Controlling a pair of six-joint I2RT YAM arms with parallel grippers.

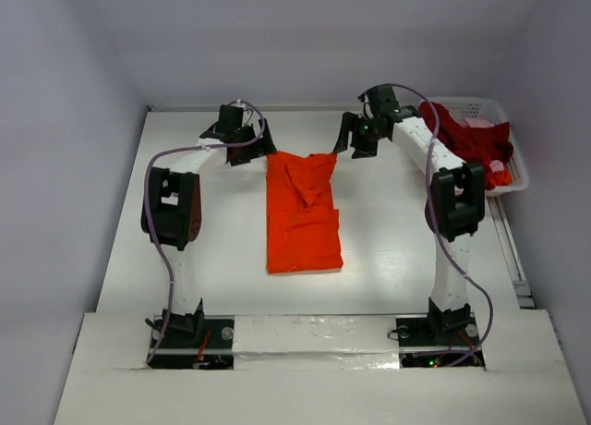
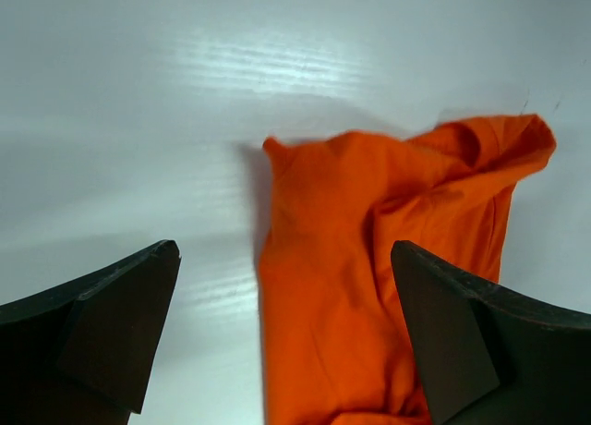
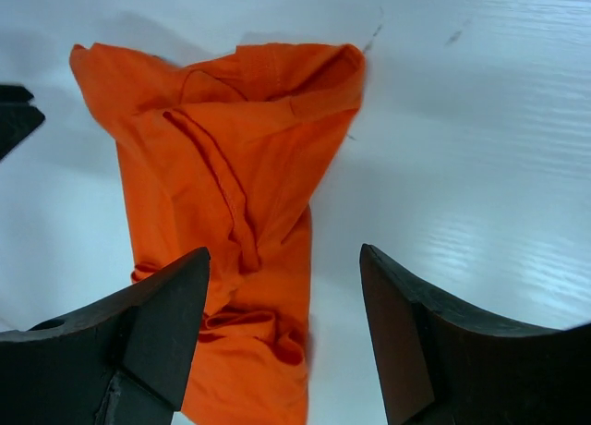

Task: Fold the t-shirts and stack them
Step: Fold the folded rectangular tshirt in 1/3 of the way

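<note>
The orange-red t-shirt (image 1: 303,224) lies as a folded strip at the centre of the table (image 1: 397,249), with the left gripper (image 1: 257,151) at its 11 o'clock corner and the right gripper (image 1: 356,148) at 1 o'clock, both spread apart and empty, probably ready to take these corners for folding.

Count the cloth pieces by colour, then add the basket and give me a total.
Orange-red cloth: 2
Dark crimson t-shirt: 1
Pink cloth: 1
White basket: 1
Total: 5 (the pile in the basket may hide more)
</note>
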